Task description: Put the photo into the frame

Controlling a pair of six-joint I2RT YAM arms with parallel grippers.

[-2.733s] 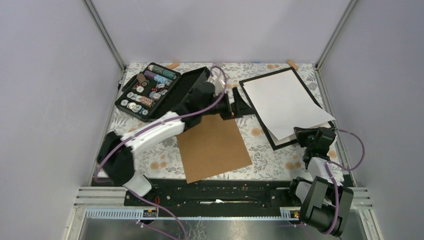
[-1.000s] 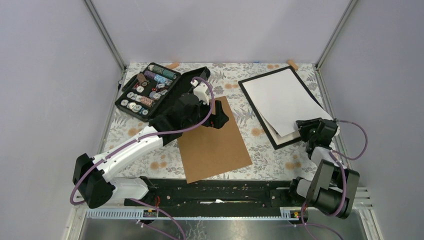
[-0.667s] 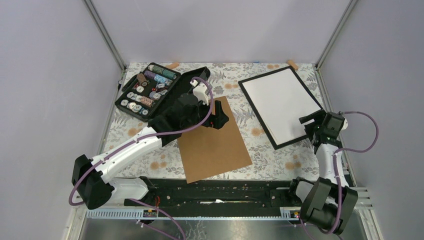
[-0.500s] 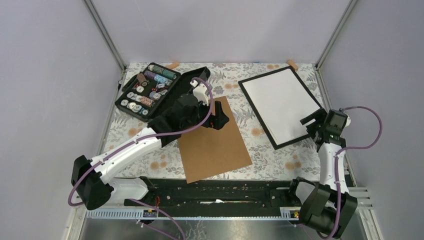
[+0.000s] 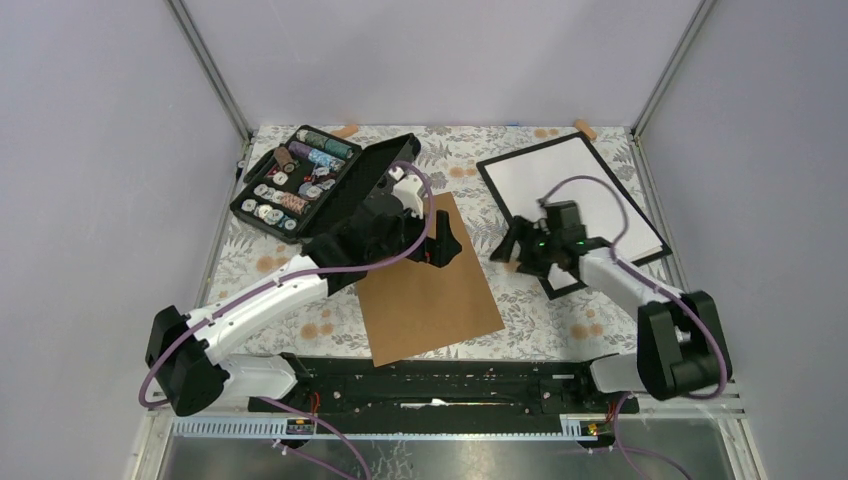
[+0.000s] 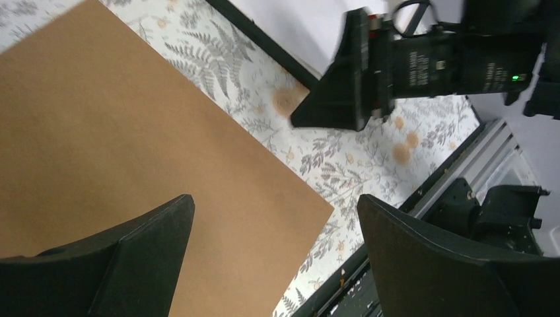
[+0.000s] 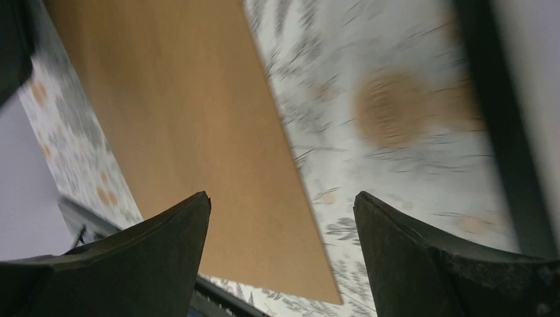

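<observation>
The right hand [image 5: 507,251] hangs low over the flowered counter [image 5: 552,326] with its jaws spread wide and nothing between them. In its own wrist view, only the cloth and the edge of the brown board [image 7: 185,119] show in the gap between the fingers [image 7: 152,264]. It points toward 9 o'clock, and its arm crosses the near part of the frame [image 5: 531,149].

The left hand [image 5: 443,243] is also fully open and holds nothing. It hovers above the far right corner of the brown board [image 5: 425,290]. From its wrist view, the board [image 6: 119,132] lies under the left finger and most of the gap, with cloth and the counter's edge by the right finger. The right hand [image 6: 343,86] sits at about 3 o'clock from it, close by but not touching.

Between the two hands is a strip of bare counter. The right hand is just off the frame's near left corner.

The frame lies flat toward 1 o'clock on the counter, turned a little out of square. The photo [image 5: 540,175] rests inside its black rim with a plain white side up, so the print cannot be seen. The arm hides part of the sheet, and the fit at that end cannot be told.

Toward 10 o'clock sits an open black case of thread spools [image 5: 295,180], with its lid raised beside the left arm.
</observation>
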